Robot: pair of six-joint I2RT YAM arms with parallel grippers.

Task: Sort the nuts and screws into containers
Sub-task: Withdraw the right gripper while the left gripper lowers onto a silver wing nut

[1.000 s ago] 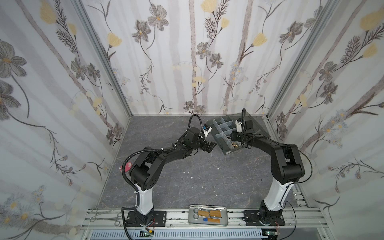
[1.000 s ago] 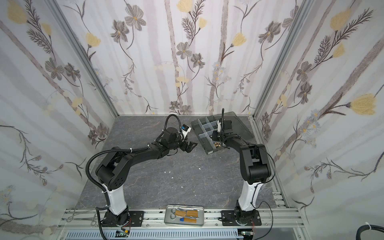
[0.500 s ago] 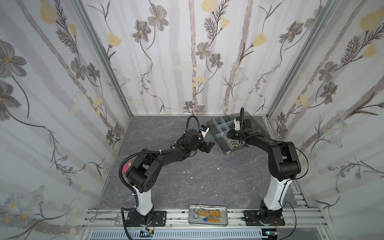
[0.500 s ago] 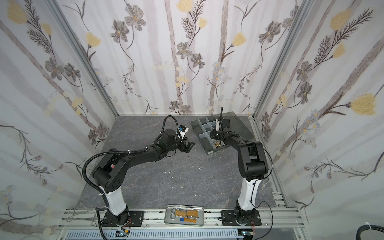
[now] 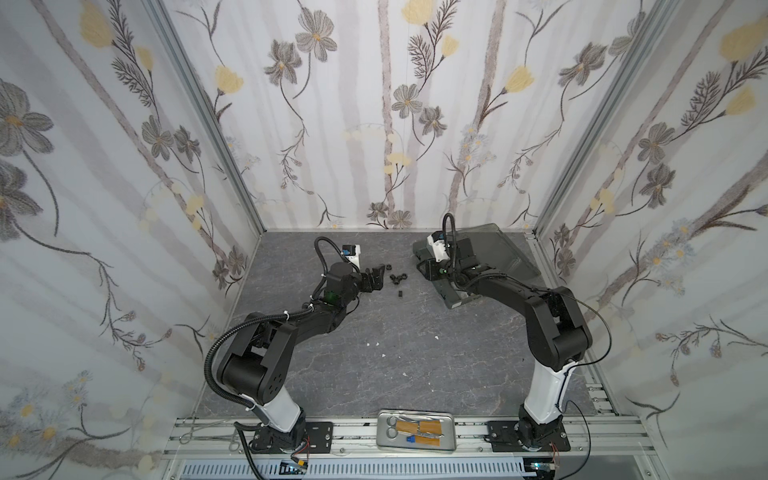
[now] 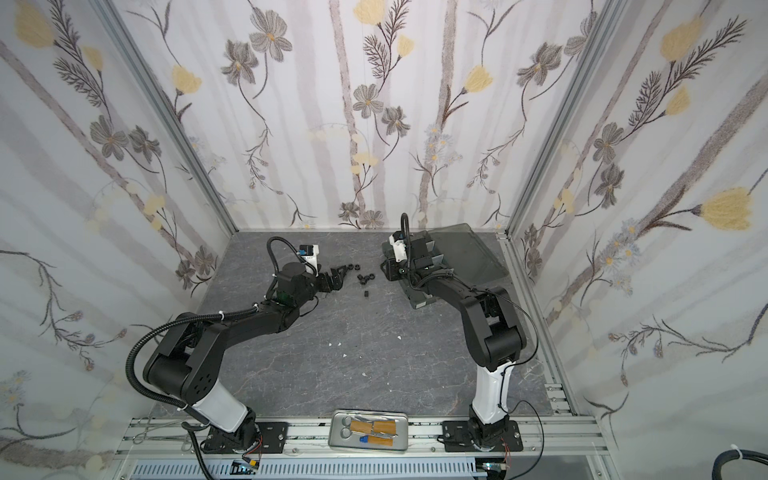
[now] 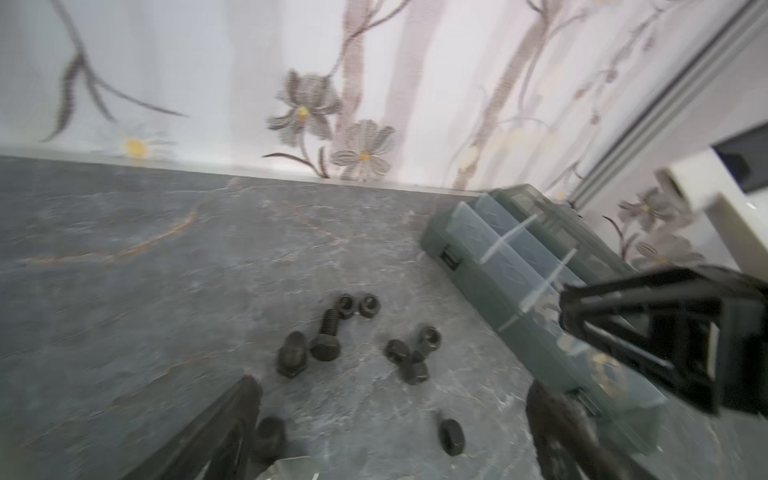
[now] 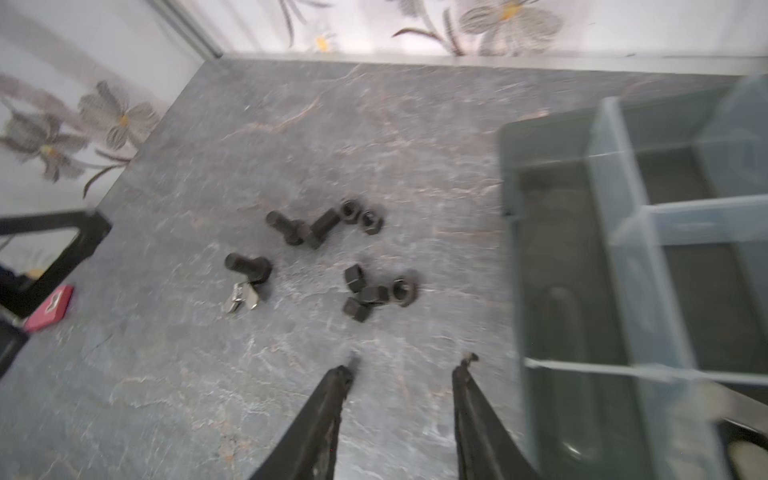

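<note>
Left claw (image 7: 392, 386) gaping, right claw (image 8: 408, 363) ajar, empty-looking

Pale floral-papered walls (image 5: 357, 124) with aluminium corner posts (image 5: 210, 120) enclose a grey marbled floor (image 5: 395, 365).

Clear: bare grey tabletop (image 5: 399, 365) across middle and front, a few white specks (image 5: 377, 344) only | Blocked, back centre: loose black screws and nuts (image 5: 397, 281) between the left gripper (image 5: 379, 277) and the organizer box (image 5: 449, 298) | Back right: box, its open lid (image 5: 503, 249) and right arm (image 5: 507, 291) fill the corner | Front rail: metal tray (image 5: 379, 430)
</note>
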